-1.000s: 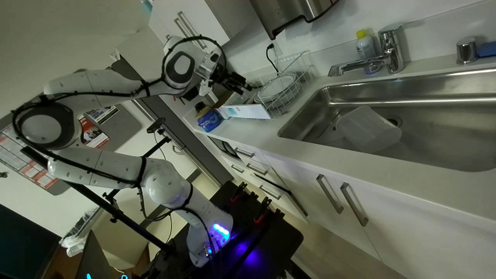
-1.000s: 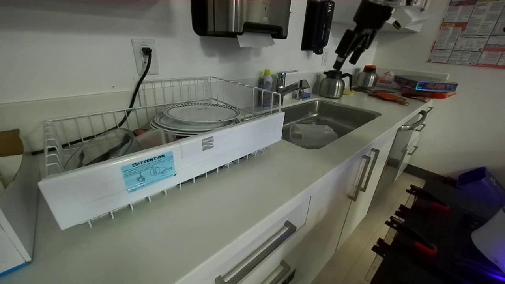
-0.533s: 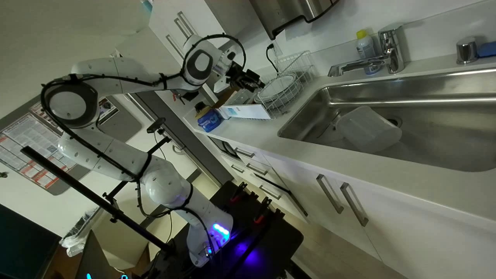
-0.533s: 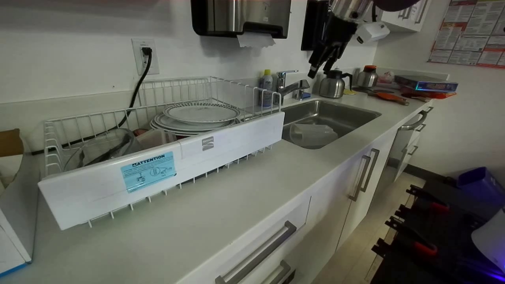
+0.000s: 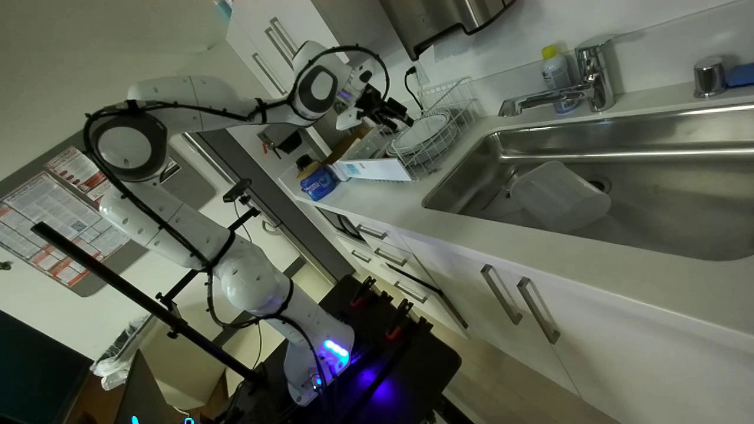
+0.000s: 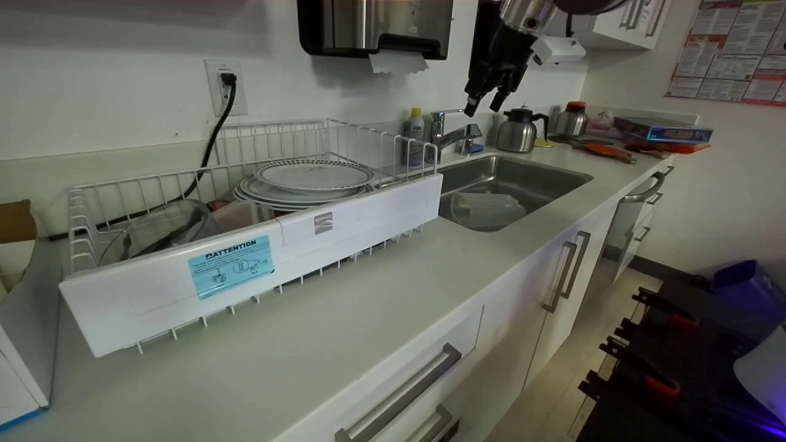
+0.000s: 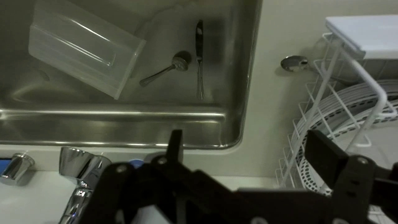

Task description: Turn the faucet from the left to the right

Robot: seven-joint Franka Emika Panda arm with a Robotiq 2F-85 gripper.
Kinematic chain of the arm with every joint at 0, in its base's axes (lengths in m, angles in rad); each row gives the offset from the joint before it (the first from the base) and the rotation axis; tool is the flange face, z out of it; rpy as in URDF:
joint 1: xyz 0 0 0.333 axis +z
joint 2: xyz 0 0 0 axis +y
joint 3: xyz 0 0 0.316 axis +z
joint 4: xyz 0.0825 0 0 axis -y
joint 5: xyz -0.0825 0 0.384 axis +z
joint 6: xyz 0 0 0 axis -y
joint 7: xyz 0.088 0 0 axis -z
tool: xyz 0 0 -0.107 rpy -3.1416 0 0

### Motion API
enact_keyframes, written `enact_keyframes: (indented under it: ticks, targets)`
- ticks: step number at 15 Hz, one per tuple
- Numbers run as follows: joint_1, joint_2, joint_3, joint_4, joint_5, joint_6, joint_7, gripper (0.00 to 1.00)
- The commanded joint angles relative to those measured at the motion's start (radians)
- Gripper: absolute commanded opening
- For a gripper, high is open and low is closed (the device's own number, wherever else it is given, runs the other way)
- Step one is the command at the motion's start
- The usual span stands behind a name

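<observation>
Exterior view | pale counter [image 5: 500, 244] | faucet [image 5: 597, 88] beside sink [image 5: 671, 206] | white wall [image 5: 559, 23]

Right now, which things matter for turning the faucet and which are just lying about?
For the job:
chrome faucet
open hand

Just lying about:
plastic container and knife in the sink
plates in the dish rack
yellow-capped bottle

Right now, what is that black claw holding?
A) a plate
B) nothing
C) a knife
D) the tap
B: in the wrist view, the gripper has its two fingers spread wide with nothing between them, and the tap sits outside that gap.
</observation>
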Motion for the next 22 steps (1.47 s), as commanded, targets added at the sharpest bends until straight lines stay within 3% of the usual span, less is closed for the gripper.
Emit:
enact_keyframes:
  ticks: [1, 7, 10, 11, 16, 18, 21, 22]
  targets:
    - [0.003, 0.16, -0.03, 0.158, 0.005, 0.056, 0.016, 1.0]
    - [0.004, 0.363, -0.105, 0.329, -0.062, 0.195, 0.053, 1.0]
    - [0.025, 0.433, -0.171, 0.377, -0.15, 0.218, 0.118, 1.0]
    - [0.014, 0.386, -0.145, 0.328, -0.083, 0.202, 0.051, 1.0]
    - [0.024, 0.432, -0.17, 0.366, -0.115, 0.21, 0.075, 1.0]
    - [-0.036, 0.445, -0.088, 0.392, 0.072, 0.154, -0.089, 1.0]
    - [-0.065, 0.476, -0.067, 0.436, 0.214, 0.093, -0.187, 1.0]
    - [-0.062, 0.487, -0.073, 0.445, 0.221, 0.086, -0.188, 0.75]
